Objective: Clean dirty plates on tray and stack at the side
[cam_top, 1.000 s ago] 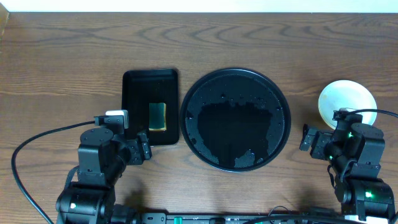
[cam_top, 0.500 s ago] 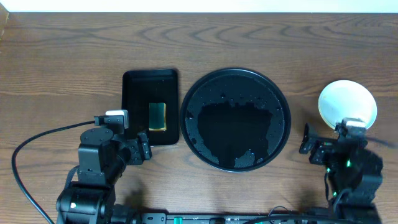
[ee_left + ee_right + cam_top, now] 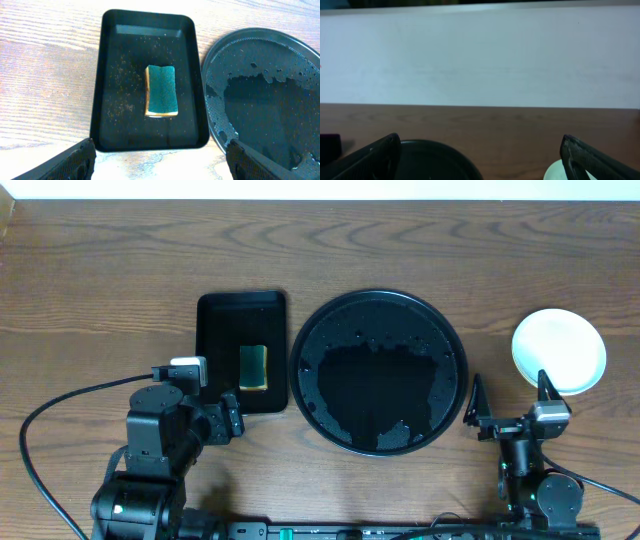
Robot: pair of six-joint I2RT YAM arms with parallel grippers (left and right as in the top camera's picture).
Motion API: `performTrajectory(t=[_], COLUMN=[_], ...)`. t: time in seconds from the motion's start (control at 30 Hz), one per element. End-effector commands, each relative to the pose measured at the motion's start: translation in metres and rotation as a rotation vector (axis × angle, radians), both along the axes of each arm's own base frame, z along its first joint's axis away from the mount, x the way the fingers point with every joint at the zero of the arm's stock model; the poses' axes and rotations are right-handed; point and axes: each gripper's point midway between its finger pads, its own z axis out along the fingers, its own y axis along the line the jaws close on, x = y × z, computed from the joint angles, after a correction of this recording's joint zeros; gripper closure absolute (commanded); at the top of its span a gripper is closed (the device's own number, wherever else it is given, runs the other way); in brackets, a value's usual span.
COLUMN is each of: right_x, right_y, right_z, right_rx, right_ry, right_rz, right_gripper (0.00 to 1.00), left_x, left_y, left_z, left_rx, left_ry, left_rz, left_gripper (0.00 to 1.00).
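1. Desk (image 3: 100, 270): brown wood grain, carries everything. A pale wall runs along its far edge in the right wrist view.
2. Round black tray (image 3: 330, 330) sits mid-desk with a raised rim. It holds a wet-looking film and droplets, also seen in the left wrist view (image 3: 280, 60). It lies between the two arms.
3. Left arm (image 3: 160, 440) is at the near left edge, with a black cable (image 3: 40, 430) looping off it across the desk. The left jaws are spread wide and grasp nothing; the fingers (image 3: 65, 162) show only at the bottom corners of the left wrist view.
4. Right arm (image 3: 525, 480) is at the near right edge. The right jaws are spread wide and grasp nothing; the fingers (image 3: 370, 157) are far apart and point toward the far wall.
5. Rectangular black tray (image 3: 225, 315) is just left of the round tray, close but apart from it. It is speckled inside (image 3: 120, 75) and lies ahead of the left jaws.
6. Plate (image 3: 558, 348): pale, round, on bare desk right of the round tray and well apart from it. It lies just beyond the right jaws, nearer their right finger, and shows as a sliver in the right wrist view (image 3: 559, 172). Cannot tell how many are stacked.
7. Sponge (image 3: 253, 367): green top and yellow base, lying flat in the rectangular tray near the middle (image 3: 161, 90).
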Motion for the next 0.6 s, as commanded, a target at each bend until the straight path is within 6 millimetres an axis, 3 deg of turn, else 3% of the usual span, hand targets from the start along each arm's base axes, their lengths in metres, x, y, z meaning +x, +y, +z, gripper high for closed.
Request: performTrajectory(t=[0.0,0.1,0.17,0.57], right_x=[0.0,0.001,0.0,0.0], right_y=[0.003,0.003,0.003,0.003], right_z=[-0.016,-0.032,-0.054,-0.055], right_rx=[-0.051,-0.107,-0.124,-0.124], right_ry=[0.027,0.084,0.172,0.177], right_rz=[0.011,0.008,0.013,0.012], right_gripper=[0.01,0.01,0.01,0.01], left_x=[0.0,0.0,0.0,0.0], left_y=[0.0,0.0,0.0,0.0], left_z=[-0.001,-0.001,-0.001,-0.001], left_rx=[-0.002,-0.002,-0.002,-0.002], left_ry=[0.0,0.0,0.0,0.0], left_rz=[0.001,0.001,0.001,0.001], left_gripper=[0.16,0.16,0.16,0.16])
